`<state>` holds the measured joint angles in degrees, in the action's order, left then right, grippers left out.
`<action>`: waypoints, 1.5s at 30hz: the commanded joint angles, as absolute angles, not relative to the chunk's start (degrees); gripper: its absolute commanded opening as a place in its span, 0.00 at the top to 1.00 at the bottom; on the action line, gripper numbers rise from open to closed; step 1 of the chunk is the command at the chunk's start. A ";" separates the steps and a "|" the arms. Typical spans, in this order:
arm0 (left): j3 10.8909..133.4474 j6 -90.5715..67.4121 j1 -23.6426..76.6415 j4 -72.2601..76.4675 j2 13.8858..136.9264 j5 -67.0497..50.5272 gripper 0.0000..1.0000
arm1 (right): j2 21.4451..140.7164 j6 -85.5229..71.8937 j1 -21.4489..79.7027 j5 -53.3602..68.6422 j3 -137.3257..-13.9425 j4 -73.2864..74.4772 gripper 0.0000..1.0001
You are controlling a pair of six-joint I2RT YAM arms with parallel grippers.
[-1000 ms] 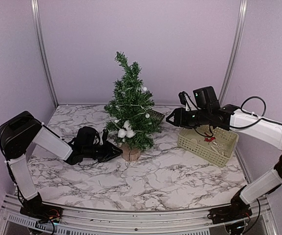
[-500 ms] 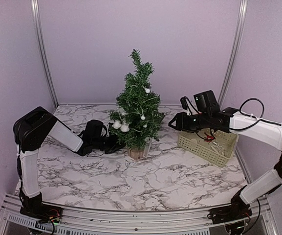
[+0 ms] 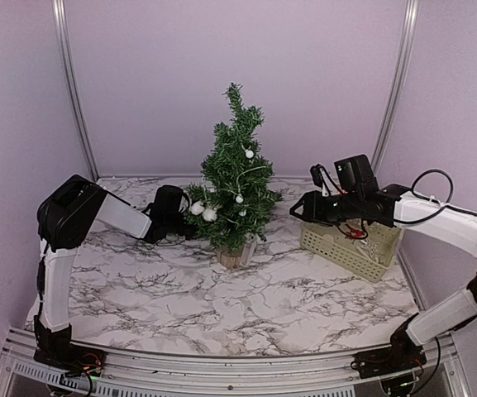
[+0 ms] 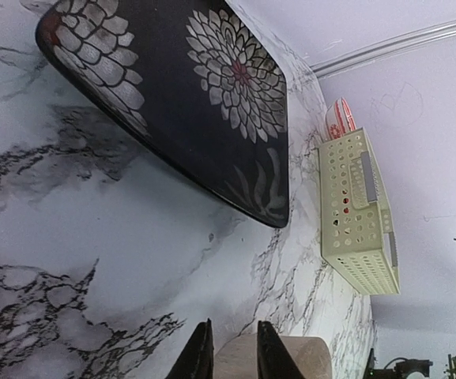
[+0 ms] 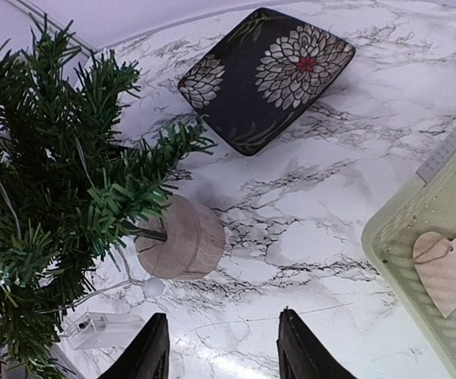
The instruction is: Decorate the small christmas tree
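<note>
The small christmas tree (image 3: 236, 178) stands upright mid-table on its log-slice base (image 3: 238, 254), strung with a light wire and white balls (image 3: 203, 211). My left gripper (image 3: 187, 227) reaches in under its lower left branches. In the left wrist view the left gripper (image 4: 229, 351) has its jaws a narrow gap apart, with nothing between them and the base (image 4: 291, 355) just beyond. My right gripper (image 3: 298, 207) hovers open and empty between tree and basket. In the right wrist view the right gripper (image 5: 226, 347) is near the base (image 5: 179, 241).
A pale green perforated basket (image 3: 354, 244) sits at the right, holding a wooden heart (image 5: 447, 268) and a red-and-white item (image 4: 338, 118). A dark floral plate (image 5: 267, 75) lies behind the tree. A clear battery box (image 5: 105, 330) lies by the base.
The tree went from leaning left to standing upright and shifted a little right. My left gripper moved back beside it. My right gripper drifted slightly right.
</note>
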<state>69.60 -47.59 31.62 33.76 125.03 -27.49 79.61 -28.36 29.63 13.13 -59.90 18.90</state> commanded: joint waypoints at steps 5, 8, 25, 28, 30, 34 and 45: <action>59.29 -43.96 29.30 28.90 113.06 -26.13 0.69 | 81.78 -29.59 28.91 19.77 -56.97 11.79 0.60; 53.73 -44.46 29.99 28.95 108.30 -26.11 0.66 | 85.24 -31.05 31.31 19.45 -57.35 8.99 0.62; 43.77 -50.29 33.82 34.95 103.82 -25.43 0.61 | 103.68 -39.52 37.07 20.40 -58.34 -10.72 0.64; 44.17 -50.54 34.01 35.56 104.26 -25.62 0.59 | 106.81 -40.43 37.97 20.96 -59.73 -12.88 0.65; 44.73 -50.45 34.14 35.73 104.68 -26.07 0.59 | 108.31 -41.10 38.34 21.14 -60.11 -13.92 0.65; 46.14 -50.54 34.81 35.86 106.37 -26.71 0.59 | 110.23 -42.99 38.91 22.01 -60.04 -16.52 0.66; 49.22 -50.08 34.46 36.25 109.42 -25.82 0.60 | 114.12 -48.50 42.21 22.70 -60.88 -22.49 0.71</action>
<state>46.52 -50.37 34.89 34.52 107.79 -25.63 112.31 -45.47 39.72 21.58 -58.43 -18.59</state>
